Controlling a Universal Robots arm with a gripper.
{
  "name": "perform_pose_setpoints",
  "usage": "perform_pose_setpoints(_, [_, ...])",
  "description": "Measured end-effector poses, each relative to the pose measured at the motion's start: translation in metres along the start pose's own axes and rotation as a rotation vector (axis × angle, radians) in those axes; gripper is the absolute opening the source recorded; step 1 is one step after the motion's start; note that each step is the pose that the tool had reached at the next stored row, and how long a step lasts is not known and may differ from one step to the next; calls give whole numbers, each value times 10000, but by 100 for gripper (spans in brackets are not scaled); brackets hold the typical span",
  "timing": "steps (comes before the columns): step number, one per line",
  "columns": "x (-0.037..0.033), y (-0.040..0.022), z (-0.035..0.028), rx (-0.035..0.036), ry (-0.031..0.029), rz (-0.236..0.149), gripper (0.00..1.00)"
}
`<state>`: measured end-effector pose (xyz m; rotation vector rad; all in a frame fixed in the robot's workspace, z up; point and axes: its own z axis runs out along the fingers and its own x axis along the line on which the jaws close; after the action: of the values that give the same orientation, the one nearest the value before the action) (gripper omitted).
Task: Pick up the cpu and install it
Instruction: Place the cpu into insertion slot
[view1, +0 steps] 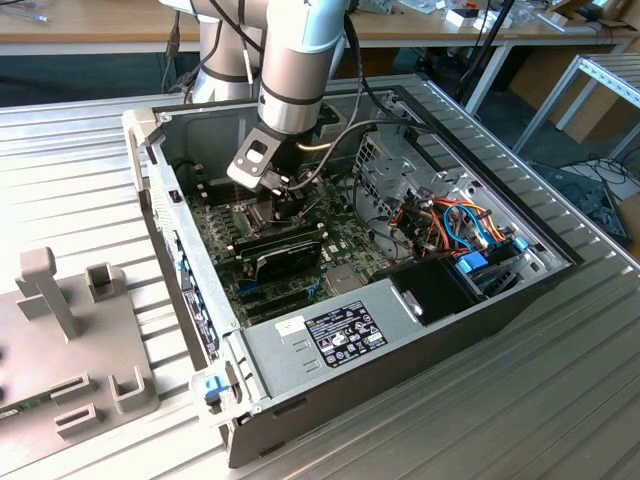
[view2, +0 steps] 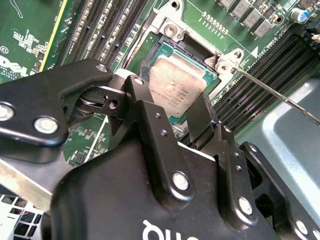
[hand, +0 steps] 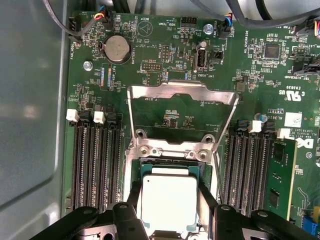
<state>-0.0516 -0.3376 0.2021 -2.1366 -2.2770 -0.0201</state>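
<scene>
As the arm (view1: 295, 60) points down into the case (view1: 300, 345), its tool (hand: 169, 187) pinches the cpu (hand: 169, 205) at the socket (hand: 150, 167)

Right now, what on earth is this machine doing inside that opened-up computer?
A robot arm hangs down into the open computer case, with its tool at the processor socket on the green motherboard. The cpu, a small silver square, sits right at the tool, in or just over the socket. The socket's hinged metal frame is swung open, not clamped over the chip. The tool grips the cpu.
</scene>
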Motion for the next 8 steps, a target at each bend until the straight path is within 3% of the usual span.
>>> perform_pose_setpoints(8, [0, -1, 3, -6, 1, 229, 54])
